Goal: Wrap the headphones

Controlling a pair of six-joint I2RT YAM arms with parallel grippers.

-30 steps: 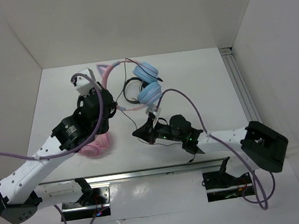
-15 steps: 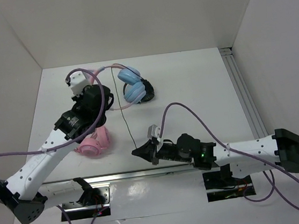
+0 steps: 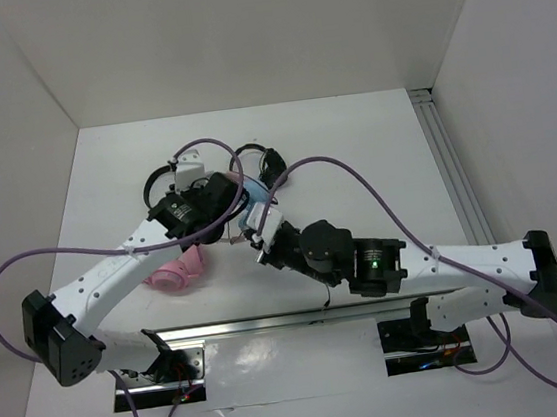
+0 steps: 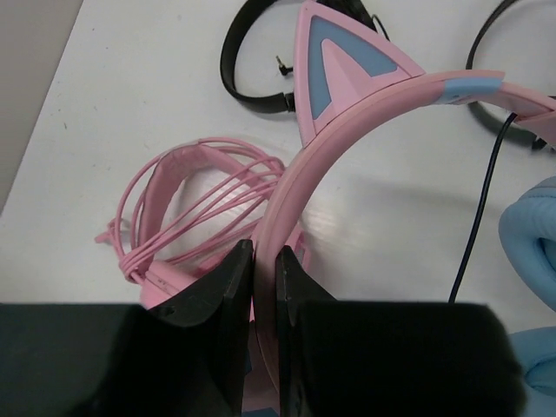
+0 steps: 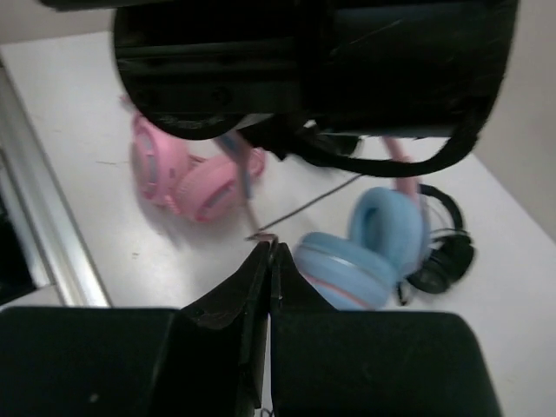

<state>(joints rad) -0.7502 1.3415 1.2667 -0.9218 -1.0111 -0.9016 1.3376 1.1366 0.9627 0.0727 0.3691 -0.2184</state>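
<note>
Headphones point(image 4: 365, 113) are clamped in left end effector point(image 4: 263, 254); right end effector point(image 5: 268, 248) pinches their cable point(image 5: 314, 197).

1. White flat table point(image 3: 372, 147): carries items 4, 5 and 6.
2. Pink-and-blue plastic cat-ear headphones point(image 4: 382, 95): mid-table, under both arms' wrists. The headband is on the left, with the padded ear cups point(image 5: 365, 243) to its right.
3. Thin black cable point(image 4: 478, 217): held up off the table, between headband and ear cups.
4. All-pink plastic headphones point(image 3: 177, 270): near and left of item 2, just beside its headband.
5. Small black headphones point(image 3: 155, 187): far and left of item 2.
6. Second small black headphones point(image 3: 268, 159): on the far side of the ear cups, just beside them.
7. Left claw point(image 4: 263, 252): astride the headband, one finger touching each side.
8. Right claw point(image 5: 268, 252): near side of the ear cups, tips at the cable.
</note>
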